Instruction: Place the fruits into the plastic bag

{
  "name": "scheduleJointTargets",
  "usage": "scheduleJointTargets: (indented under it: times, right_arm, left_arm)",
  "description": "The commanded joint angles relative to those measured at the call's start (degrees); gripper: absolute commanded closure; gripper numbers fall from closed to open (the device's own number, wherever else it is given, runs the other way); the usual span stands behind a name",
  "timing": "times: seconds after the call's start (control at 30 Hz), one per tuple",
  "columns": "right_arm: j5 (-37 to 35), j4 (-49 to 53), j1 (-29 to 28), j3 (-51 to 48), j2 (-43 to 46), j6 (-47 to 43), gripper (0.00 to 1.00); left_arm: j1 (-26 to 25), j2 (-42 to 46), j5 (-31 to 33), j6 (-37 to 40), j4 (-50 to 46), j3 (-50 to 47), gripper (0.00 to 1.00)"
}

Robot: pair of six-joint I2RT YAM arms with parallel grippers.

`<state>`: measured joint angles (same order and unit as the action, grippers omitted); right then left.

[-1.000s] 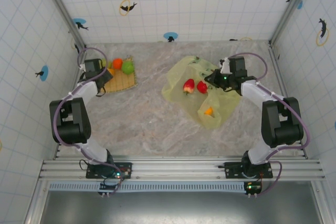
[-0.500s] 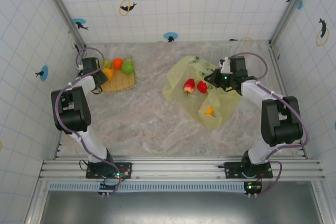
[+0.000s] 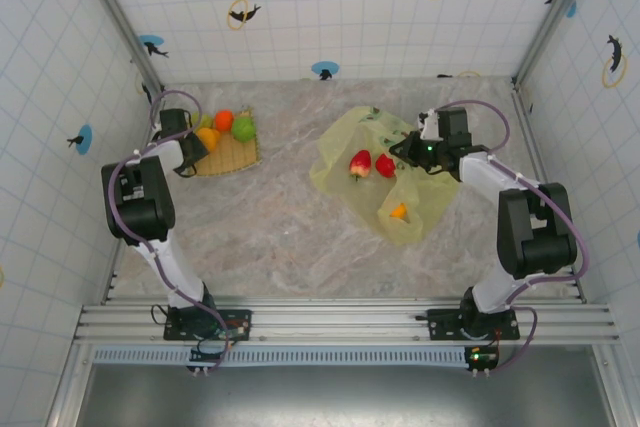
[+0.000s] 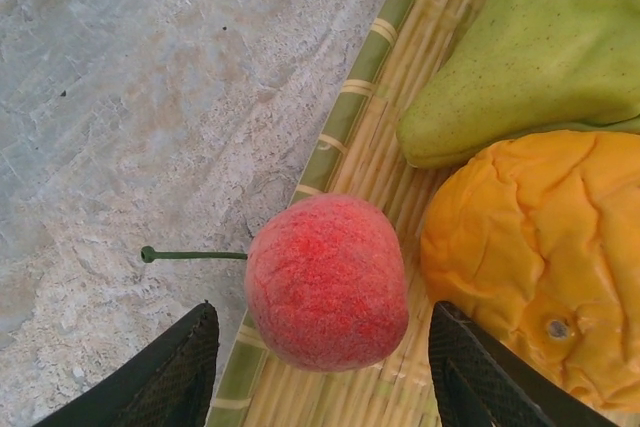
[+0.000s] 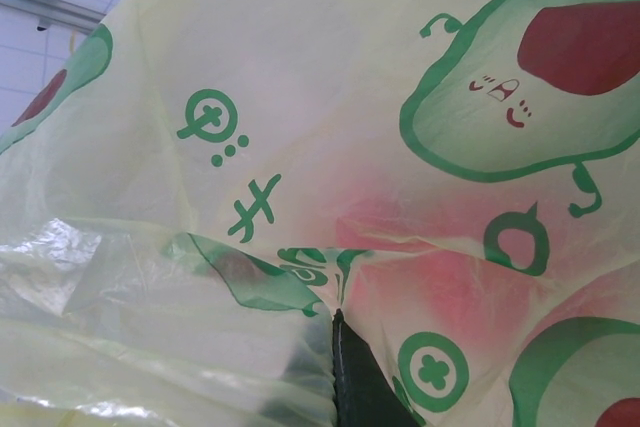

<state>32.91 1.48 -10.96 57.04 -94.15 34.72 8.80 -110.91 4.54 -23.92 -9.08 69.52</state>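
A red fruit [image 4: 325,282] with a thin green stem lies on the left edge of the woven mat [image 4: 370,117]. My left gripper [image 4: 322,312] stands open around it, a gap showing on each side of the fruit. Beside it lie an orange fruit [image 4: 540,267] and a yellow-green fruit [image 4: 540,57]. From above, the left gripper [image 3: 188,147] is at the mat's left side. The plastic bag [image 3: 345,142] lies at centre right with two red fruits [image 3: 360,163] and a small orange one [image 3: 398,212] on it. My right gripper [image 3: 405,155] is shut on the bag [image 5: 300,97].
On the mat [image 3: 235,157] also sit a round orange fruit [image 3: 224,120] and a bright green one [image 3: 243,128]. Tiled walls close in the left, back and right sides. Bare marble table [image 3: 270,227] spreads between the mat and the bag.
The left arm's elbow has swung toward the back wall while its gripper stayed at the mat's left side. The right arm and the bag have not moved.
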Motion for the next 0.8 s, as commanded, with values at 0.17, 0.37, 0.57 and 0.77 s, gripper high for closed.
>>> scheduleJointTargets:
  times: [0.17,0.37,0.57,0.77]
  right_arm:
    - [0.50,-0.87,0.25,-0.21,-0.99,-0.35,1.00]
    - [0.49,-0.78,0.25,-0.63,-0.69,-0.44,1.00]
    - [0.40,-0.64,0.29,-0.61,-0.44,-0.44,1.00]
    - [0.32,-0.51,0.28,-0.61,-0.34,-0.49,1.00]
  left_arm:
    - [0.65,-1.41,-0.93,1.32,-1.44,2.02,0.48]
    - [0.69,-1.64,-0.49,1.58,-1.69,1.94,0.51]
    - [0.74,-2.36,0.47,1.95,-2.17,2.20,0.50]
    - [0.71,-3.41,0.98,2.39,-2.26,2.85,0.50]
